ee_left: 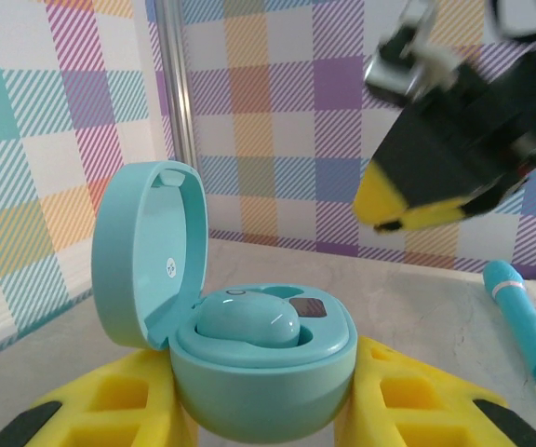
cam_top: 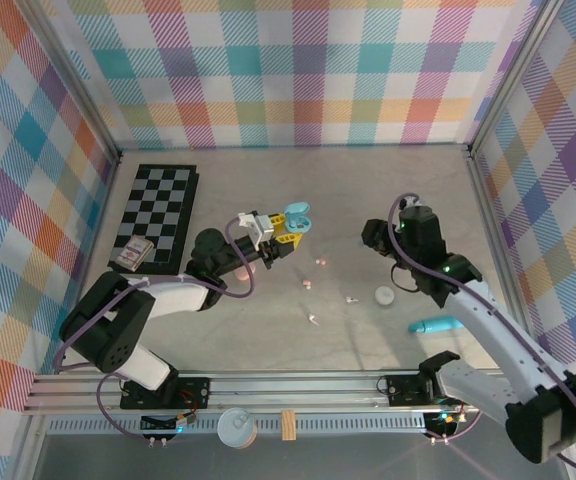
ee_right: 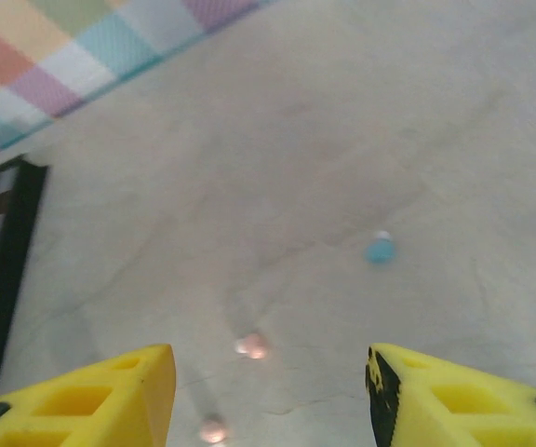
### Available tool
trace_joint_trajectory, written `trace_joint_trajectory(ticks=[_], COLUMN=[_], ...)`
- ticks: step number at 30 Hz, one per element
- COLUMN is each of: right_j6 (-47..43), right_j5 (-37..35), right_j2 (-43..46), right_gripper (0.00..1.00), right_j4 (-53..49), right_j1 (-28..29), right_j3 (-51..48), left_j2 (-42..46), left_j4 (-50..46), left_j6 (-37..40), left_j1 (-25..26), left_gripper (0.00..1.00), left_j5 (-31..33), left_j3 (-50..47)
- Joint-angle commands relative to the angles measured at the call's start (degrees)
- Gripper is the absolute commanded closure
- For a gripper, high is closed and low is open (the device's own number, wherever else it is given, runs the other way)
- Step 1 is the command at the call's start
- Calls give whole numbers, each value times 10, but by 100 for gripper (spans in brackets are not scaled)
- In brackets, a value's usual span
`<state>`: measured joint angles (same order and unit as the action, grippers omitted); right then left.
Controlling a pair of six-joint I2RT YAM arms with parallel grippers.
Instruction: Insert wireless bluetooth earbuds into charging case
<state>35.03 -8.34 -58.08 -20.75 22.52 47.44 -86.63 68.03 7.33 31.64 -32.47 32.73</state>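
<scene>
Left wrist view gives us the best read: the left gripper [ee_left: 263, 414] is closed onto the base of the light blue charging case [ee_left: 249, 363]. The lid stands open and upright, and one light blue earbud [ee_left: 247, 321] lies in its well. The well beside it looks unfilled, though we cannot see all the way into it. From the overhead camera the case hangs above the middle of the worktop [cam_top: 368, 180], a little toward the far edge. The right gripper [ee_right: 268, 396] stands wide apart with nothing between its jaws. Ahead of it on the bare worktop lies a second light blue earbud [ee_right: 379, 249], with two pink earbuds [ee_right: 251, 346] nearer the jaws. We judge the step in hand to be fetching that blue bud. To do it well, we should descend straight over it, centre both jaws on its body, close gently so it does not squirt sideways, and steer wide of the pink pair. We should hold the case level so the seated bud does not tip out, then bring the new bud stem down into the free well.
</scene>
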Motion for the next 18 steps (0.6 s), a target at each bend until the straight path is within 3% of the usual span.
trace_joint_trajectory(ticks=[1, 5, 18], right_j6=[-27, -70, -132], right_j5=[101, 165, 168], right_j2=[-62, -179, -448], right_gripper=[42, 41, 61], right_j4=[16, 24, -1], right_j1=[-54, -110, -141], right_j3=[7, 30, 194], left_j2=[36, 60, 102], left_j4=[7, -5, -47], left_j6=[11, 12, 14], left_j1=[-5, -5, -6], left_gripper=[71, 71, 70], left_j5=[-17, -36, -60], left_j3=[-10, -15, -28])
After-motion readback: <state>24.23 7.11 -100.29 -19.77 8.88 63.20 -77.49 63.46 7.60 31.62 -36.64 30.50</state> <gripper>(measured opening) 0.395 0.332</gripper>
